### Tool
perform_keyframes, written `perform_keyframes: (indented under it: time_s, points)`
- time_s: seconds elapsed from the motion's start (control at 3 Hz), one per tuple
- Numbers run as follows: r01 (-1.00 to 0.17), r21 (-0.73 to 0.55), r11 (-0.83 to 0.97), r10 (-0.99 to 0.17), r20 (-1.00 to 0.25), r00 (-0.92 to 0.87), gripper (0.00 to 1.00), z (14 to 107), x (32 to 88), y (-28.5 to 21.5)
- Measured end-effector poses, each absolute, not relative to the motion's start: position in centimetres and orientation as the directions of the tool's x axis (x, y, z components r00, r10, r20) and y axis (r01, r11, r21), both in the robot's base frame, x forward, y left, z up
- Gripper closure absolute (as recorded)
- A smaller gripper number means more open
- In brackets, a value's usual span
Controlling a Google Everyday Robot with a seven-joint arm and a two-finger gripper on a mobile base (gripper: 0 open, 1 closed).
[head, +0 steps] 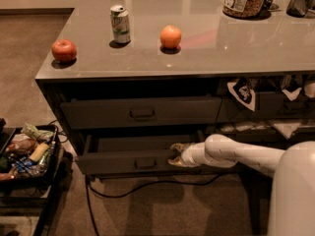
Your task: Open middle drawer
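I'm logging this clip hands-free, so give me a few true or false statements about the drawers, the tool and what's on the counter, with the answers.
1. The middle drawer stands partly pulled out. True.
2. The tool rests on the counter top. False: it is at the middle drawer's front edge, near its right end.
3. The can stands between the apple and the orange. True.
4. The orange lies inside the middle drawer. False: it sits on the counter top.
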State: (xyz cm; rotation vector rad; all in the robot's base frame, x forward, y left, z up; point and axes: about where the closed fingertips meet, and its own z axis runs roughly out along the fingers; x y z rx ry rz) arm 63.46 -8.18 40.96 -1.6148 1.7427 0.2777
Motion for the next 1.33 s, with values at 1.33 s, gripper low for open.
perform_keyframes:
  time_s: [1.33]
  points:
    - [-0.922,-0.287,0.260,-0.752,-0.659,-0.006,0.86,41.4,60.9,-7.9]
